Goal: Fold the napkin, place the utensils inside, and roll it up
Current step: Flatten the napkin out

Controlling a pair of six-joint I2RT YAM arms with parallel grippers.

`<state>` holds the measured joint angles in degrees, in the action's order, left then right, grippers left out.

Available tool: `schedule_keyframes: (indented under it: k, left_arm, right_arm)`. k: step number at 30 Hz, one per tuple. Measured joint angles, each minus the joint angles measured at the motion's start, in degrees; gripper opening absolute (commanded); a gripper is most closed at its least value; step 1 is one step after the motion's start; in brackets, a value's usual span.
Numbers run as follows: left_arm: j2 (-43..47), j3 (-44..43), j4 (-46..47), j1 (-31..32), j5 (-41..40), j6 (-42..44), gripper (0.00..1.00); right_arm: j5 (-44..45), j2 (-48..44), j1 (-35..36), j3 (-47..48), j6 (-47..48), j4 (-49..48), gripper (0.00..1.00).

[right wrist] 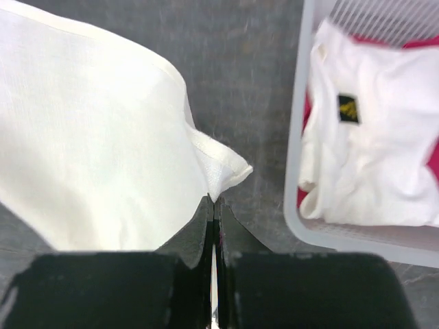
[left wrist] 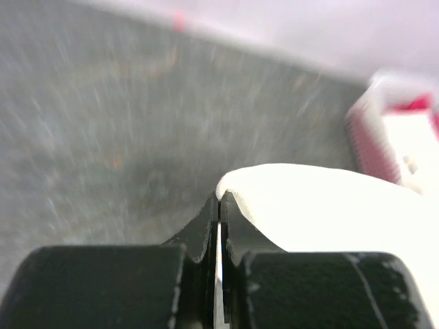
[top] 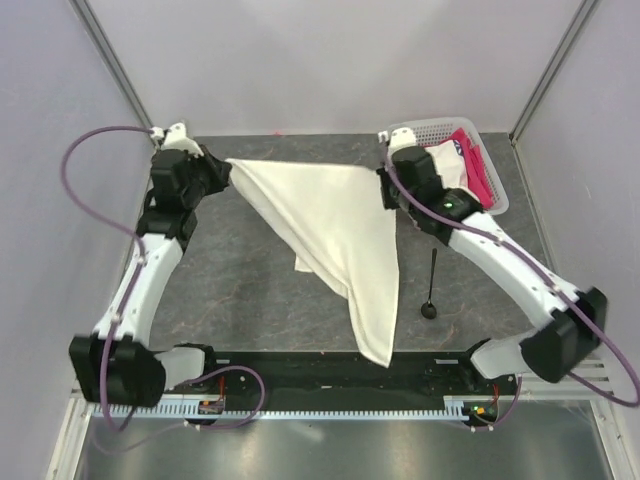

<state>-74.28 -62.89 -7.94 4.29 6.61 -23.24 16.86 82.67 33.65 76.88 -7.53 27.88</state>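
Napkin (top: 340, 230) corners gripped by L pincer (top: 228, 168), R pincer (top: 386, 188); arms extended far.

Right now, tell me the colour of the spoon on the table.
The spoon is black, seen best from the top external view.

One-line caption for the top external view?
Both jaws grip far corners of the cream napkin, which drapes toward the near edge; black spoon lies to its right.

You see a plain cream-white napkin (top: 340, 230) mid-frame, a black spoon (top: 432, 282) right of it, a mottled dark-grey table (top: 240, 290), and a white basket (top: 503, 205) with pink cloth (top: 481, 176) upper right.
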Motion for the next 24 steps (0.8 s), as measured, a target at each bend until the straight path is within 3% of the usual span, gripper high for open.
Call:
schedule_keyframes:
  k: [5,12,19,24]
  left_arm:
    - [18.16,2.95,2.27,-0.02,-4.28,0.83,0.02]
    - [35.45,1.62,-2.43,-0.02,-8.31,1.53,0.02]
    - [40.74,-10.01,-8.28,0.35,-9.07,1.95,0.02]
    - [37.75,-11.96,-8.24,0.35,-10.88,3.48,0.02]
  right_arm:
    - [1.07,-12.76,0.55,0.04,3.10,-2.62,0.00]
    - [0.94,-27.74,1.51,1.66,5.68,-3.89,0.00]
    - [-3.04,-32.35,2.27,7.43,6.29,-5.38,0.00]
    - [0.92,-25.66,2.51,9.42,6.86,-8.83,0.00]
